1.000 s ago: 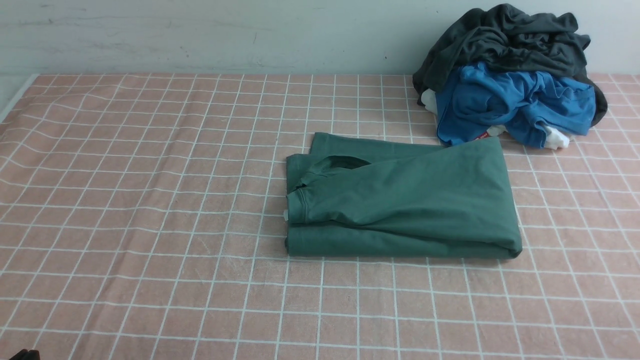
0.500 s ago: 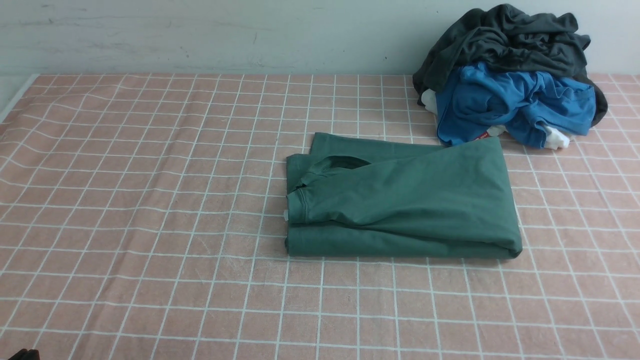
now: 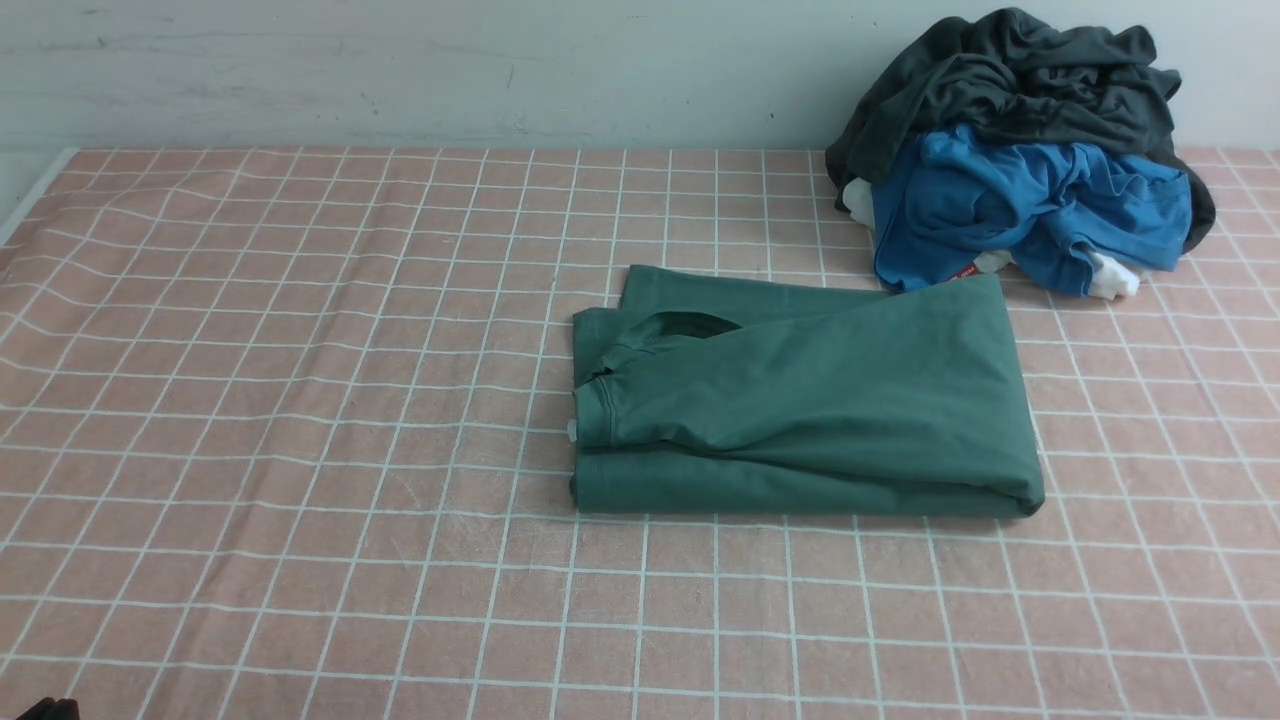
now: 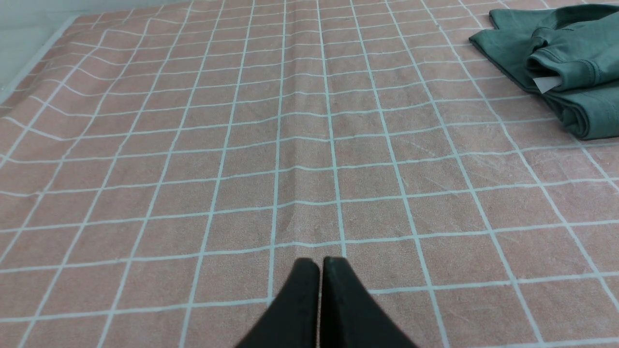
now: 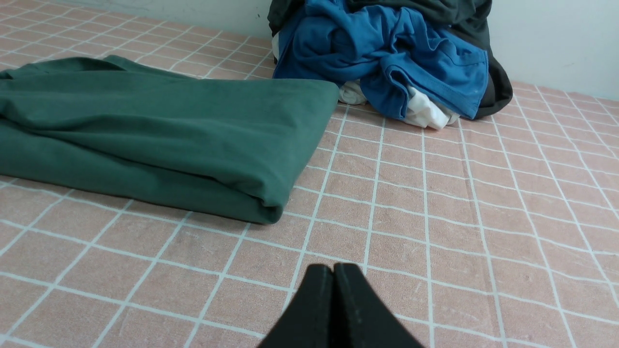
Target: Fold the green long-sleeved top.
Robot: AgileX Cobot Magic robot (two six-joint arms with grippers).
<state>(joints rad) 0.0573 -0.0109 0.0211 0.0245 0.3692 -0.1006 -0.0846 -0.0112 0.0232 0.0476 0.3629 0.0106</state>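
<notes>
A pink cloth (image 3: 300,400) with a white grid covers the whole work surface, rippled along its left part and cut off by the frame on three sides. On it, right of centre, the green top (image 3: 810,400) lies folded into a thick rectangle with a sleeve laid across it; the ribbed neck opening and a small white tag (image 3: 572,431) show at its left edge, while any chest print is hidden inside the folds. Behind its far right corner a heap of clothes rests against the wall: a dark grey garment (image 3: 1010,70) on top, a blue garment (image 3: 1020,205) beneath, and a scrap of white fabric (image 3: 1112,275) whose shape cannot be made out. The blue garment's edge touches the top's far corner. The left gripper (image 4: 320,263) and right gripper (image 5: 333,269) each hang above bare cloth, fingertips pressed together on nothing, well apart from the top; neither can be made out in the front view.
</notes>
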